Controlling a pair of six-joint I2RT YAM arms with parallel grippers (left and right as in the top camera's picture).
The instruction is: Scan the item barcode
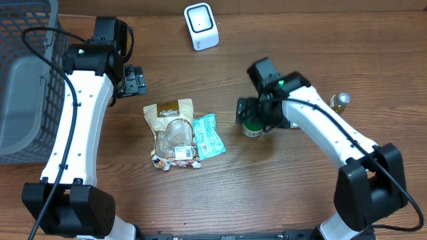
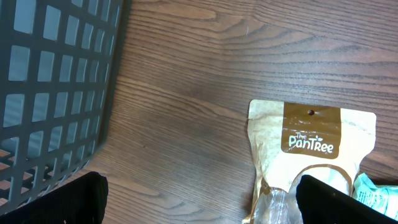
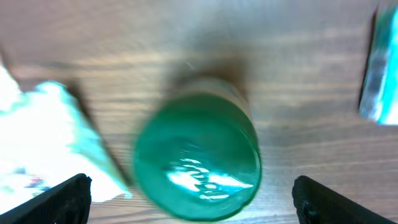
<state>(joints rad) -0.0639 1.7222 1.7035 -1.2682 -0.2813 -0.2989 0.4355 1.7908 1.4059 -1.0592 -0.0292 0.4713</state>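
Note:
A small jar with a green lid [image 1: 252,127] stands upright on the wooden table right of centre. My right gripper [image 1: 248,115] hangs over it. In the right wrist view the green lid [image 3: 196,163] lies between the two black fingers [image 3: 59,199], which stand wide open and apart from it. The white barcode scanner [image 1: 201,26] sits at the back centre. My left gripper [image 1: 135,81] is open and empty at the back left. Its view shows bare wood between the fingers [image 2: 62,202], with the tan PanTree pouch [image 2: 311,155] at the lower right, by the right finger.
The PanTree pouch [image 1: 173,130] and a teal packet [image 1: 208,135] lie at mid-table, left of the jar. A grey mesh basket [image 1: 27,80] fills the far left. A small gold-capped bottle [image 1: 341,101] stands to the right of the right arm.

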